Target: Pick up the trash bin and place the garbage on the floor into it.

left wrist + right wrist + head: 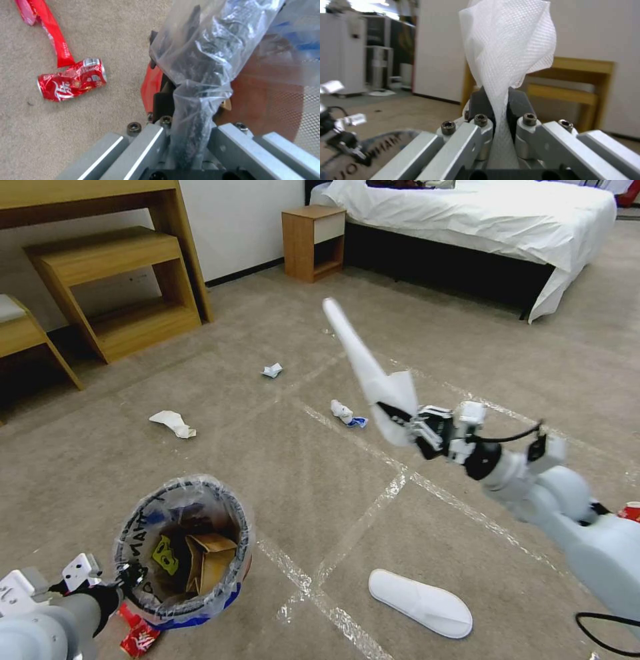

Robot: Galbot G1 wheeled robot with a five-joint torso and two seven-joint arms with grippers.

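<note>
The trash bin, red with a crinkly clear liner, hangs low at the left with a brown cardboard box inside. My left gripper is shut on its near rim. In the left wrist view the fingers pinch the red wall and the bag. My right gripper is raised at mid right, shut on a white slipper that points up and away. The right wrist view shows the slipper clamped between the dark pads. A second slipper lies on the floor.
Crumpled white papers lie on the carpet ahead. A crushed red can and a red wrapper lie beside the bin. Wooden shelves stand at the far left, a nightstand and a bed behind.
</note>
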